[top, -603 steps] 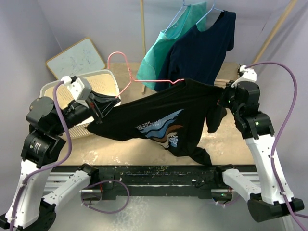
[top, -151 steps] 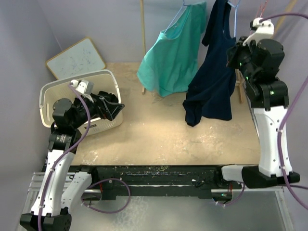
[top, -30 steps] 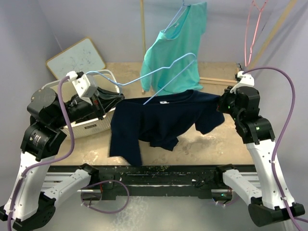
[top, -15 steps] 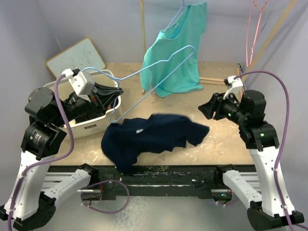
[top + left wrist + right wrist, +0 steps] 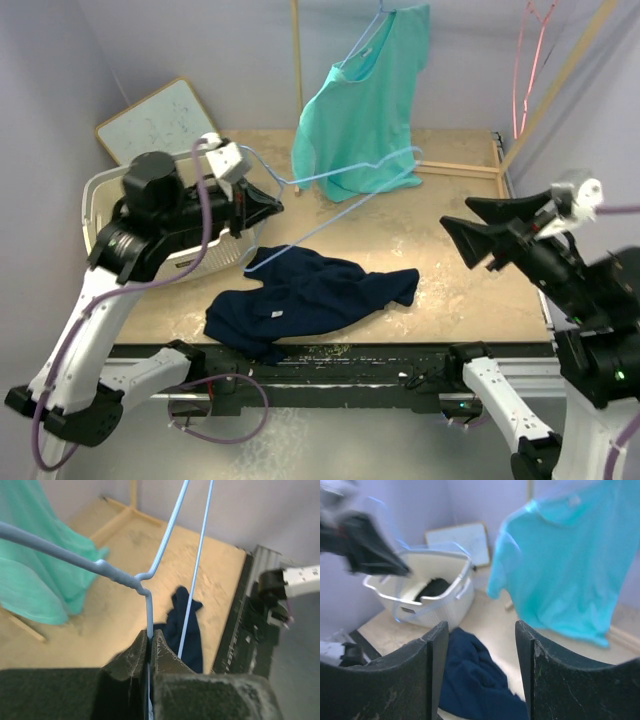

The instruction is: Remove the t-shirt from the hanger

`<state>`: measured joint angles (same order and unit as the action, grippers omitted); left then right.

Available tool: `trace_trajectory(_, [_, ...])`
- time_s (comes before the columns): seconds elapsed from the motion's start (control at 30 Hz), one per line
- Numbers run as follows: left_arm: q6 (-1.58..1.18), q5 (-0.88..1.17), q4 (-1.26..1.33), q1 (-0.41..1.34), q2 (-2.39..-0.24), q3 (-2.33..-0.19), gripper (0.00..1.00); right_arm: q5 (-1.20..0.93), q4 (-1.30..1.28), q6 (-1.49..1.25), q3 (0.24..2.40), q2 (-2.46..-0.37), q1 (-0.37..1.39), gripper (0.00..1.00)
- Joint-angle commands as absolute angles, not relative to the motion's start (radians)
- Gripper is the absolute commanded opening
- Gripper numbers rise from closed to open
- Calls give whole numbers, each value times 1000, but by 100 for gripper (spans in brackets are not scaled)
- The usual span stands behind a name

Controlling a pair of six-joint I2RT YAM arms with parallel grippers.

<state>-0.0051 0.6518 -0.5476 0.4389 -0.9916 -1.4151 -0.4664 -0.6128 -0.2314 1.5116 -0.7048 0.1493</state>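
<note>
The t-shirt (image 5: 310, 295) lies crumpled on the surface (image 5: 470, 300), free of the hanger (image 5: 352, 184). The left fingers (image 5: 131, 660) are clenched on the hanger wire, holding it up bare. The right fingers (image 5: 427, 680) are spread, holding nothing. Task looks done.

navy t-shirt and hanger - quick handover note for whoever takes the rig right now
Left gripper: shut on the bare blue wire hanger, held above the table.
Right gripper: open, empty, raised.
Navy t-shirt: off the hanger, crumpled on the table near the front edge.
Done: shirt removed.
Left: probably just put the hanger away; a teal t-shirt hangs at the back.
</note>
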Motion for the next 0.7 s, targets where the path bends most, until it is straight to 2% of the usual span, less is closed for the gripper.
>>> trace_trajectory(0.0, [19, 843, -631, 439, -1089, -1377, 0, -706, -511, -233, 1599, -707, 149, 59])
trace_trajectory(0.13, [38, 870, -672, 496, -1145, -1361, 0, -882, -542, -245, 1591, -794, 149, 61])
trace_trajectory(0.3, [107, 786, -749, 675, -1196, -1383, 0, -1016, -602, -224, 1529, -895, 149, 62])
trace_trajectory(0.47, [127, 658, -751, 854, -1221, -1408, 0, -984, -637, -220, 1468, -920, 167, 62])
trace_trajectory(0.67, [140, 601, -738, 874, -1227, -1443, 0, -909, -734, -157, 1438, -932, 266, 59])
